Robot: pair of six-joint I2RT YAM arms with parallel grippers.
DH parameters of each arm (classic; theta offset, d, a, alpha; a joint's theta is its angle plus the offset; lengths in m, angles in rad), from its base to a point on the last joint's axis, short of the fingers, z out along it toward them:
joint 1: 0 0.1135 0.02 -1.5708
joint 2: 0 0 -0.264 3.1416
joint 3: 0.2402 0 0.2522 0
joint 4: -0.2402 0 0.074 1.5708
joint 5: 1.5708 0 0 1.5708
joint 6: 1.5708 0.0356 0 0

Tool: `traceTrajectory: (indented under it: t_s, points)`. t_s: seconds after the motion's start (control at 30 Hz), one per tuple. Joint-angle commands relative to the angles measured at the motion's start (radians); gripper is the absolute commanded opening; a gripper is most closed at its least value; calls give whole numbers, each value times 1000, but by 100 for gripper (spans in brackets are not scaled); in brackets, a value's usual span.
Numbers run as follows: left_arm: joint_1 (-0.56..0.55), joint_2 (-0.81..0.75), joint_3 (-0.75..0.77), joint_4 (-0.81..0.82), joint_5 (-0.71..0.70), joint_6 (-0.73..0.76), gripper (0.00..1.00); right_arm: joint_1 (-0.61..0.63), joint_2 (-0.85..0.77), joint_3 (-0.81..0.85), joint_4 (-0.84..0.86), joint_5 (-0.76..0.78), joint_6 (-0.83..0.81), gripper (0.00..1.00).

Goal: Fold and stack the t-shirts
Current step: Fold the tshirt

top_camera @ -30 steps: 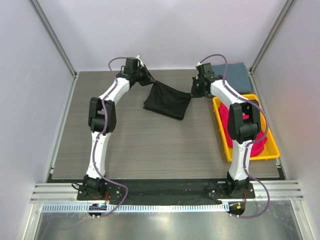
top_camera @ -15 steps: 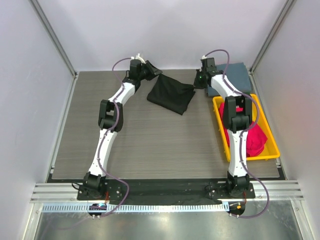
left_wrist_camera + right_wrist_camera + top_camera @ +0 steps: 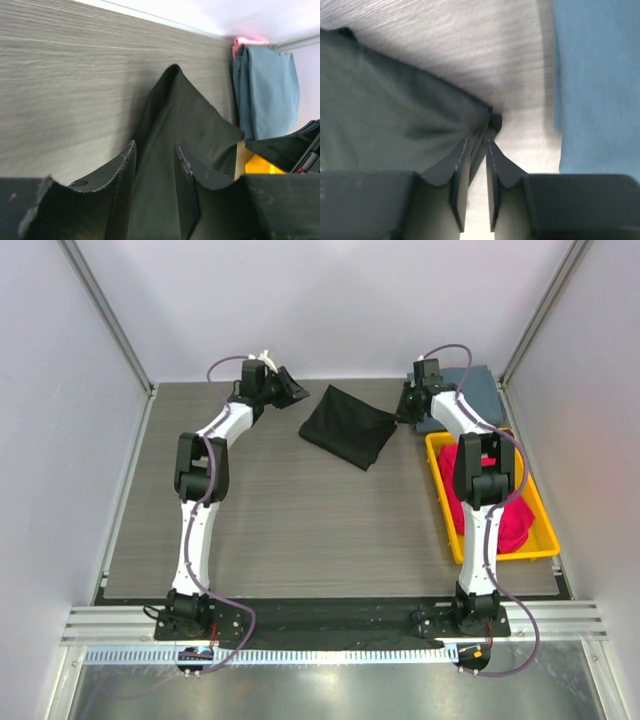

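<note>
Both arms have just carried the black t-shirt toward the far edge of the table and let it down: a moment ago it hung stretched between the two tools, and now it lies as a flat folded slab at the far middle of the table. The left tool has released its corner and drawn off to the left, clear of the cloth; its wrist view shows the fingers parted with nothing between them and the shirt lying beyond. The right tool sits at the shirt's right corner, its jaws opened only a crack, the corner lying just at the tips and seemingly let go. The folded grey-blue t-shirt rests in the far right corner, just beside the right tool, and the magenta t-shirts wait in the yellow tray. This fold looks done, so the black shirt probably needs lifting onto the grey-blue one next.
</note>
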Motion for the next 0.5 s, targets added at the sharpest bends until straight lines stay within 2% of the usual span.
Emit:
traceTrajectory:
  t_s: [0.0,0.2,0.47]
  points:
    - [9,-138,-31,-101,62,104,38,1,-143,-44,13,-18,31,27]
    - [9,-217,-200,-122,79,132,38,18,-255,-197,30,-55,66,40]
    - [9,-181,-274,-122,119,139,36,58,-330,-389,122,-99,117,42]
